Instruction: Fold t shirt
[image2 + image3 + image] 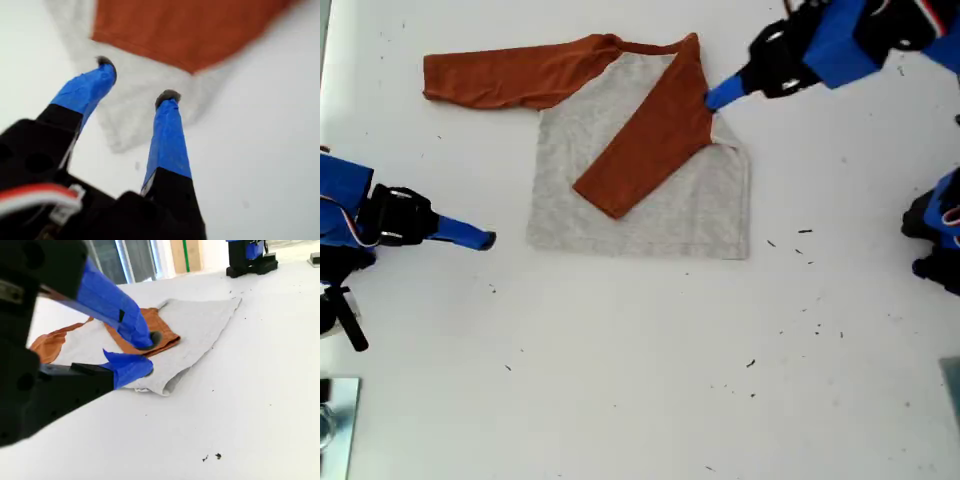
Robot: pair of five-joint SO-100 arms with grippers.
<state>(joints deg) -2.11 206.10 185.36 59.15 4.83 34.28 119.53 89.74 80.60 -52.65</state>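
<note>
The t shirt (582, 140) lies flat on the white desk (640, 390), back of centre in the exterior view. One rust-orange sleeve (655, 140) is folded slantwise across the grey body. The other sleeve (500, 78) stretches out towards the exterior view's left.

The first hand (712, 97) is at the shirt's shoulder on the exterior view's right. Its blue fingers are spread apart over the grey cloth with nothing between them, though its own view is blurred.

The second hand (485, 240) sits just off the hem corner at the exterior view's left, jaws parted and empty.
</note>
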